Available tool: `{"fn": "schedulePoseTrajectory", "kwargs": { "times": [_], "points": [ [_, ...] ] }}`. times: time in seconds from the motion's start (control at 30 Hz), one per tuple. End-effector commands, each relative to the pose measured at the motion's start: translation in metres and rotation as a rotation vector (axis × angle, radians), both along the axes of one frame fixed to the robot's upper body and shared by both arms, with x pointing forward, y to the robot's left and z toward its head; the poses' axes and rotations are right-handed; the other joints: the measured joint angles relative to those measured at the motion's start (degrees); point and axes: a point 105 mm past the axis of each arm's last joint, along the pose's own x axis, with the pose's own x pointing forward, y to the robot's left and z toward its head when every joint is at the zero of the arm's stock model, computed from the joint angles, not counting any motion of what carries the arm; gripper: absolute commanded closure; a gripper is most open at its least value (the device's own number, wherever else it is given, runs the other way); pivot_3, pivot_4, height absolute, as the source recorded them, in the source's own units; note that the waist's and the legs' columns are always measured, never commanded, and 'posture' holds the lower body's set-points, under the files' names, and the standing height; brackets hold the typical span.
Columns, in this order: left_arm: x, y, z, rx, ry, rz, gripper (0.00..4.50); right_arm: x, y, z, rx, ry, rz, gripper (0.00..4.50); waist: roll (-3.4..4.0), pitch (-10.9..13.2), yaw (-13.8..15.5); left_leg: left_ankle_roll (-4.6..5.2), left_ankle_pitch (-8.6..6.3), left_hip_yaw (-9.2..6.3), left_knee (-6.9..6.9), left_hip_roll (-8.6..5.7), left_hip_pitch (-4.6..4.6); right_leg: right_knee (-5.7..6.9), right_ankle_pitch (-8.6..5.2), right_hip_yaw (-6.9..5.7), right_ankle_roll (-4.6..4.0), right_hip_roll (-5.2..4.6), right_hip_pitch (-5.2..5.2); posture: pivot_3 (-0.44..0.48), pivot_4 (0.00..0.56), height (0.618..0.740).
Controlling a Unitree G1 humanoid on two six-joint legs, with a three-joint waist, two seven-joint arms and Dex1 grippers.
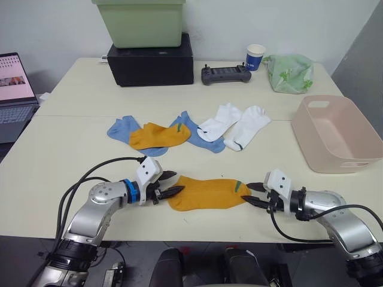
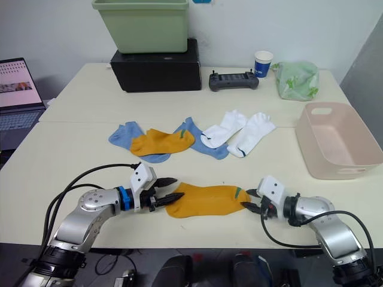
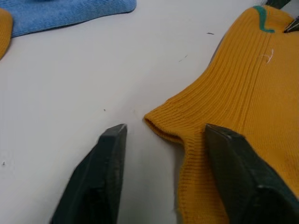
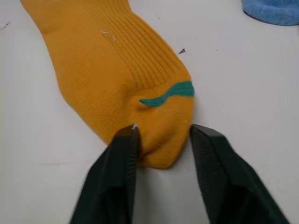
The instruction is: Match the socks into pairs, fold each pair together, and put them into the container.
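A mustard-orange sock [image 1: 206, 192] lies flat near the table's front edge. My left gripper [image 1: 169, 184] is open at its left end, and the sock's edge [image 3: 161, 125] lies between the fingers. My right gripper [image 1: 256, 195] is open at the other end, its fingertips [image 4: 126, 140] on either side of the tip with the green tab [image 4: 170, 93]. Further back lie a second orange sock [image 1: 158, 136], two light blue socks [image 1: 122, 128] [image 1: 192, 128] and two white socks [image 1: 220, 121] [image 1: 246, 134]. The orange one overlaps the blue ones. The pale pink container [image 1: 359, 164] stands at the right with nothing in it.
A light green bin [image 1: 140, 21] sits on a black box [image 1: 152, 63] at the back. A black controller [image 1: 225, 74], a blue paper cup [image 1: 255, 57] and a pale green bag [image 1: 290, 73] are at the back right. A laptop [image 1: 15, 89] stands at the left.
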Motion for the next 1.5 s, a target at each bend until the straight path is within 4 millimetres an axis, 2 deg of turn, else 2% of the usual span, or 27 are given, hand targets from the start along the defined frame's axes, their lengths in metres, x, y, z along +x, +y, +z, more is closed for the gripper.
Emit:
{"fn": "schedulePoseTrajectory", "kwargs": {
  "times": [0.03,0.07,0.17,0.4,0.47,0.53,0.6,0.73,0.83,0.87,0.93,1.03,1.2,1.27,1.33,1.43,1.5],
  "points": [
    [-0.004,-0.008,0.006,-0.024,-0.008,-0.047,3.14,0.003,0.001,0.009,0.033,-0.017,-0.012,4.20,0.00,0.0,0.0,0.00,0.00,0.00,0.00,0.00,0.00,0.00,0.00,0.00,0.01,0.00,0.00,0.000,0.150,0.740],
    [-0.004,-0.008,0.006,-0.027,-0.008,-0.047,3.43,0.004,0.001,0.010,0.037,-0.016,-0.014,4.49,0.00,0.0,0.0,0.00,0.00,-0.02,0.00,0.01,0.00,0.00,0.00,-0.01,0.00,0.00,0.00,0.000,0.150,0.740],
    [-0.006,-0.006,0.008,-0.049,0.000,-0.031,4.44,0.010,0.002,0.013,0.030,-0.034,-0.007,4.50,0.00,0.0,0.0,0.00,0.00,-0.01,0.00,0.01,0.00,0.01,0.00,-0.01,0.00,0.00,-0.01,0.000,0.150,0.740],
    [-0.021,0.002,0.009,-0.123,0.113,0.057,4.48,0.039,0.014,0.026,0.036,-0.069,0.048,4.50,0.00,0.0,-0.4,0.00,0.00,-0.05,0.00,0.07,-0.01,0.04,0.06,-0.02,-0.11,0.02,-0.05,0.000,0.150,0.740],
    [-0.037,0.002,0.010,-0.197,0.204,0.115,4.48,0.054,0.028,0.031,0.007,-0.091,0.111,4.50,-0.01,0.0,-0.6,0.00,0.00,-0.04,-0.01,0.08,-0.01,0.04,0.12,-0.01,-0.22,0.02,-0.06,0.000,0.150,0.740],
    [-0.062,-0.007,0.013,-0.301,0.323,0.137,4.48,0.067,0.048,0.037,-0.018,-0.099,0.192,4.50,-0.02,0.1,-1.9,0.01,-0.01,0.02,0.01,0.12,0.02,0.07,0.13,0.09,-0.23,0.02,-0.10,0.000,0.150,0.740],
    [-0.082,-0.020,0.013,-0.345,0.393,0.120,4.48,0.080,0.065,0.039,-0.042,-0.118,0.233,4.50,-0.02,0.1,-1.9,0.01,-0.01,0.03,0.01,0.10,0.03,0.11,0.13,0.13,-0.23,-0.01,-0.11,0.000,0.150,0.740],
    [-0.081,-0.024,0.004,-0.330,0.367,0.234,4.48,0.095,0.094,0.043,-0.069,-0.165,0.287,4.50,-0.02,0.1,-0.8,0.00,0.00,-0.25,0.00,0.09,0.01,0.11,0.13,-0.17,-0.24,0.02,-0.03,0.000,0.150,0.740],
    [-0.071,-0.021,0.004,-0.329,0.295,0.328,4.48,0.097,0.099,0.040,-0.079,-0.170,0.308,4.50,-0.03,0.1,0.1,-0.01,0.00,-0.25,0.03,0.01,-0.03,0.05,0.13,-0.20,-0.24,-0.05,0.00,0.000,0.150,0.740],
    [-0.070,-0.020,0.005,-0.343,0.282,0.352,4.14,0.096,0.098,0.038,-0.080,-0.167,0.314,4.12,-0.03,0.1,0.1,-0.01,0.00,-0.21,0.04,-0.03,-0.05,-0.01,0.13,-0.18,-0.24,-0.10,0.01,0.000,0.150,0.740],
    [-0.074,-0.021,0.005,-0.365,0.293,0.368,3.83,0.096,0.097,0.037,-0.074,-0.165,0.314,3.80,-0.03,0.1,0.1,-0.01,0.00,-0.14,0.05,-0.05,-0.07,-0.03,0.14,-0.13,-0.24,-0.14,0.00,0.000,0.150,0.740],
    [-0.081,-0.017,0.004,-0.350,0.300,0.369,2.91,0.096,0.094,0.039,-0.057,-0.169,0.303,2.76,-0.02,0.1,-0.1,-0.01,0.00,-0.12,0.04,0.01,-0.04,0.01,0.14,-0.10,-0.24,-0.11,-0.03,0.000,0.150,0.740],
    [-0.097,0.003,0.015,-0.292,0.329,0.303,1.32,0.092,0.081,0.058,0.026,-0.193,0.246,1.10,-0.02,0.1,-0.2,-0.01,0.00,-0.17,0.00,0.09,-0.01,0.09,0.13,-0.12,-0.26,-0.01,-0.07,0.000,0.150,0.740],
    [-0.102,0.013,0.023,-0.274,0.353,0.249,0.74,0.081,0.076,0.065,0.061,-0.174,0.259,1.09,-0.01,0.1,-0.1,-0.01,0.00,-0.21,0.00,0.09,-0.03,0.09,0.12,-0.16,-0.27,-0.01,-0.07,0.000,0.150,0.740],
    [-0.091,0.027,0.038,-0.245,0.322,0.197,0.74,0.060,0.070,0.067,0.083,-0.113,0.296,1.09,0.01,0.1,0.0,-0.01,0.00,-0.25,0.00,0.08,-0.05,0.08,0.11,-0.19,-0.28,-0.02,-0.07,0.000,0.150,0.740],
    [-0.051,0.040,0.056,-0.204,0.209,0.200,0.74,0.025,0.066,0.061,0.120,0.014,0.381,1.09,0.09,0.1,0.5,-0.01,0.00,-0.38,0.00,-0.03,-0.06,0.02,0.10,-0.40,-0.28,-0.10,0.01,0.000,0.150,0.740],
    [-0.025,0.037,0.061,-0.195,0.155,0.192,0.74,0.009,0.061,0.049,0.086,0.068,0.410,1.09,0.07,0.1,0.5,-0.01,0.00,-0.41,0.01,-0.06,-0.05,-0.05,0.10,-0.47,-0.27,-0.09,0.11,0.000,0.150,0.740]
  ]
}}
